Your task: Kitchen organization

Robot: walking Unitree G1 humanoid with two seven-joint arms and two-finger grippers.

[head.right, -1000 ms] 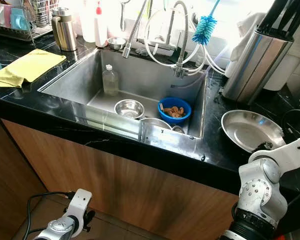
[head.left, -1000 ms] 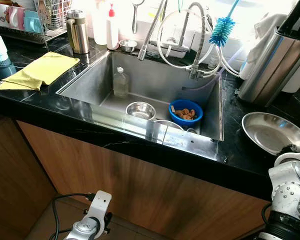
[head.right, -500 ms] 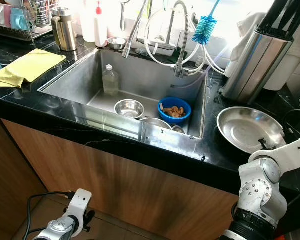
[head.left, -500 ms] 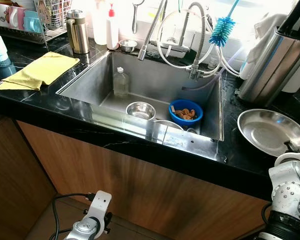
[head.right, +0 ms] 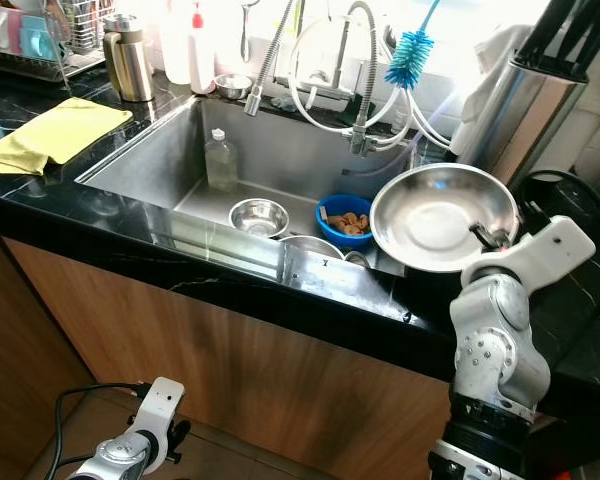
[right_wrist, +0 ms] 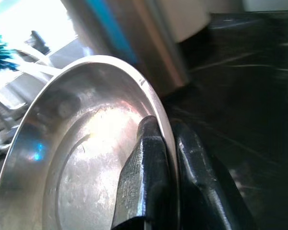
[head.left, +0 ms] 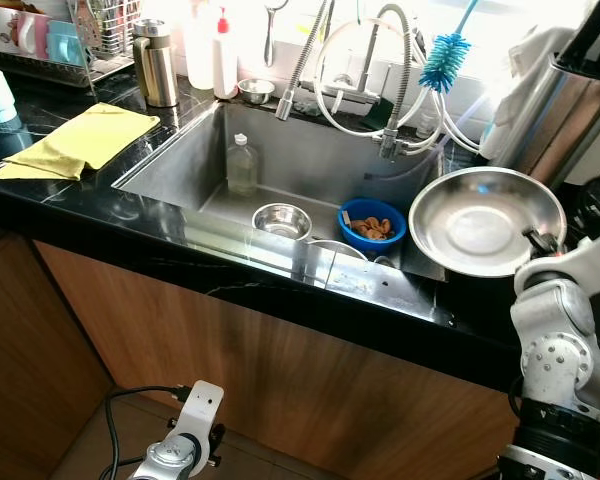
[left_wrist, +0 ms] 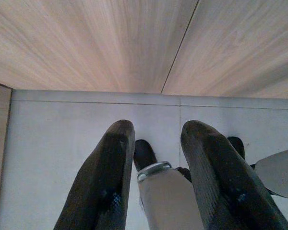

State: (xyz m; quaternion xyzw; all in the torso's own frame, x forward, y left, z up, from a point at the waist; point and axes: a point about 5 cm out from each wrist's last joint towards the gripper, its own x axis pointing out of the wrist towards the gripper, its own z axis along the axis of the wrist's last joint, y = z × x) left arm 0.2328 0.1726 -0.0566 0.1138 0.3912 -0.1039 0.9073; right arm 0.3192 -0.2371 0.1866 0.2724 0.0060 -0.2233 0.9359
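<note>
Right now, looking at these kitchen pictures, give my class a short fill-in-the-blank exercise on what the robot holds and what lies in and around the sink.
1. The right claw grips the steel pan by its ____.
2. The blue bowl sits inside the ____.
3. The cloth on the counter is ____ in colour.
4. The left claw hangs down near the ____.

Missing words: rim; sink; yellow; floor
</note>
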